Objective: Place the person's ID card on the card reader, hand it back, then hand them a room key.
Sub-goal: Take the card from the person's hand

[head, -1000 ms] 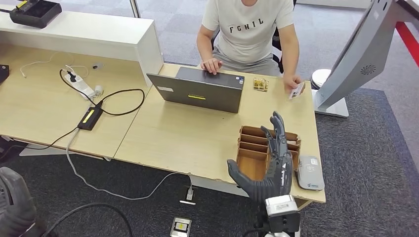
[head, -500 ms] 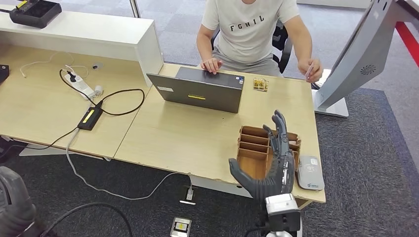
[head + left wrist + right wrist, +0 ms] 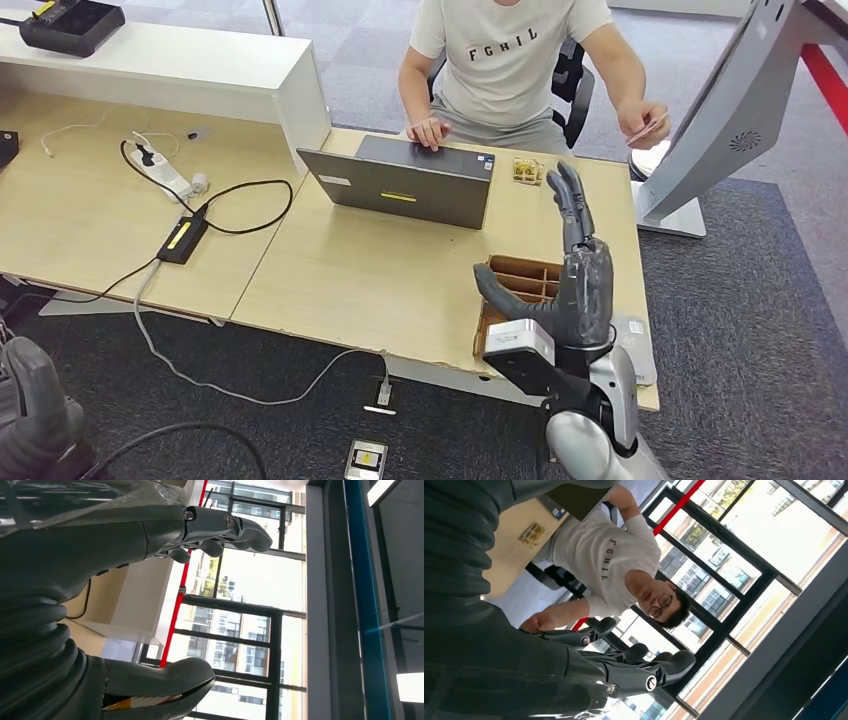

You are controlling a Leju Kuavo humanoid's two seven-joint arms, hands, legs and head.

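Card (image 3: 646, 128) in person's hand (image 3: 648, 122), long axis toward right hand (image 3: 572, 285).

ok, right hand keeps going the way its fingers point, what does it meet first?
Likely the small wooden piece near the desk's far edge, just beyond the right hand. The hand looks raised, though, so it may pass over it; depth is unclear.
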